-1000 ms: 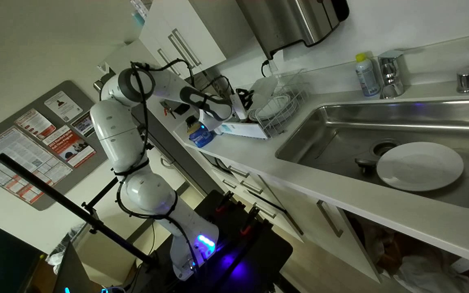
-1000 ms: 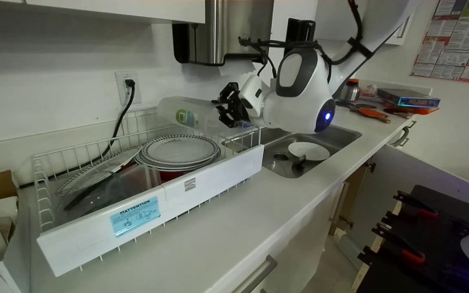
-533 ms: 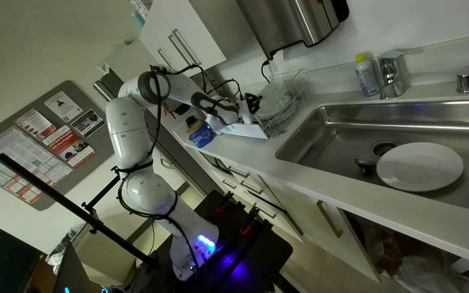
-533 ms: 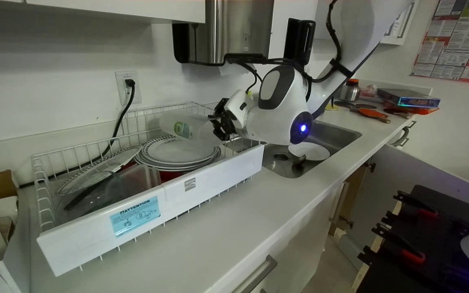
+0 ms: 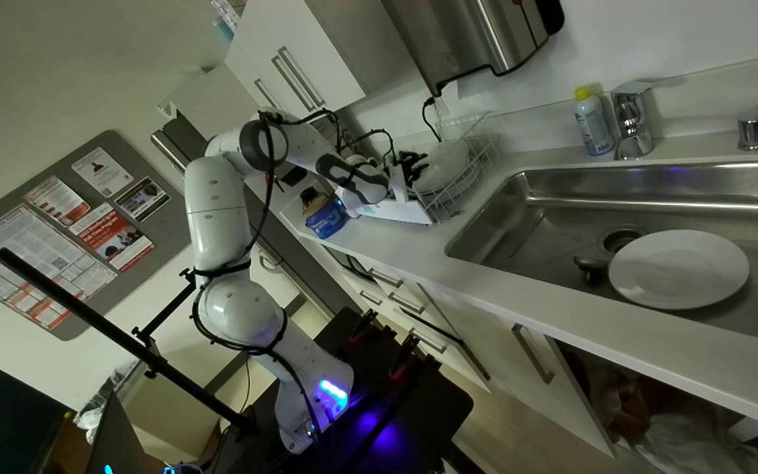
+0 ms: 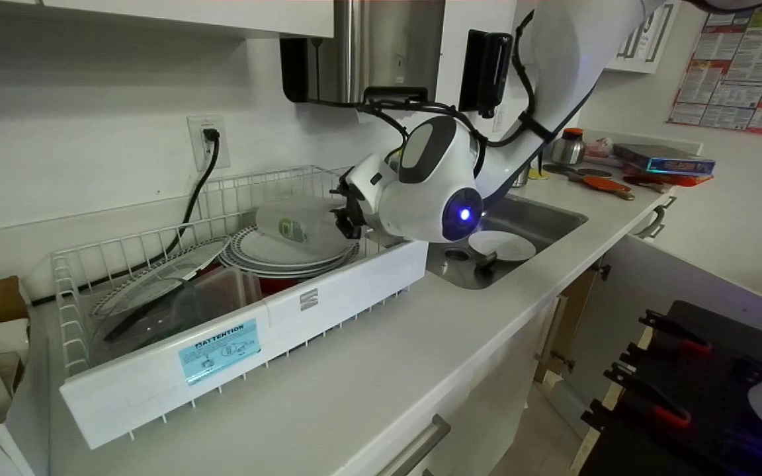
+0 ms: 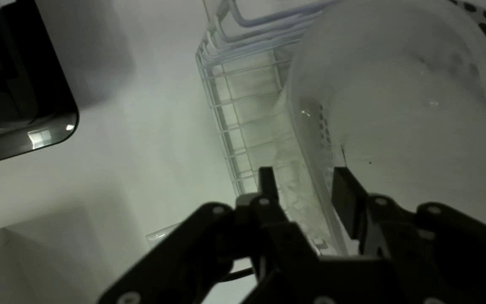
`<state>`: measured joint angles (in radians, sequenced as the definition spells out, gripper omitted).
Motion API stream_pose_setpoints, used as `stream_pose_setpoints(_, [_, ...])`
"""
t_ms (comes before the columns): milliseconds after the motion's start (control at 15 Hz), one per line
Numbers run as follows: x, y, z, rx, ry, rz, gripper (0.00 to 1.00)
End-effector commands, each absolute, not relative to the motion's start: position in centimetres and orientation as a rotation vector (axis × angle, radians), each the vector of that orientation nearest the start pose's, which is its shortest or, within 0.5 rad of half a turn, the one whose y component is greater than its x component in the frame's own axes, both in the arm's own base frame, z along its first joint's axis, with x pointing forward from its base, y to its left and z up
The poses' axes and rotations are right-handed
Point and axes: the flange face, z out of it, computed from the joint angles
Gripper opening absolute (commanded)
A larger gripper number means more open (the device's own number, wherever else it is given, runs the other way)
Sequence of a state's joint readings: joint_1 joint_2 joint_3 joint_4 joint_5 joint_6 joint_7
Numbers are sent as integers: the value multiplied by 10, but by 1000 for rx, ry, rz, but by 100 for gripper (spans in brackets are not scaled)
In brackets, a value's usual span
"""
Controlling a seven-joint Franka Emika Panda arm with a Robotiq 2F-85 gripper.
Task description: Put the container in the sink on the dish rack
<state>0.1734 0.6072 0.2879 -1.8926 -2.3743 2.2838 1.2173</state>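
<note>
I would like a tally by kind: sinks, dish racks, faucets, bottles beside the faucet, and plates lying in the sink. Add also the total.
Sink: 1
Dish rack: 1
Faucet: 1
Bottle beside faucet: 1
Plate in sink: 1
Total: 5

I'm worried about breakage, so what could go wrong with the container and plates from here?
The container lies tilted over the stacked plates in the dish rack, so it may slide or roll, perhaps nudging them. The open pincer seems to straddle its rim, so an uneven retreat could drag it along.
</note>
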Motion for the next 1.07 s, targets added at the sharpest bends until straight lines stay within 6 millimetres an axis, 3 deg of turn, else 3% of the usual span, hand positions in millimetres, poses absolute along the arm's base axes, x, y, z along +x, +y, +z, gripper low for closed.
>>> stream_pose_setpoints(0, [573, 274, 215, 1673, 1134, 1121, 70])
stream_pose_setpoints(267, [543, 286, 226, 1639, 1092, 1065, 99])
stream_pose_setpoints(733, [489, 313, 248, 1395, 905, 1066, 100])
stream_pose_setpoints(1000, [473, 315, 264, 1307, 802, 1035, 100])
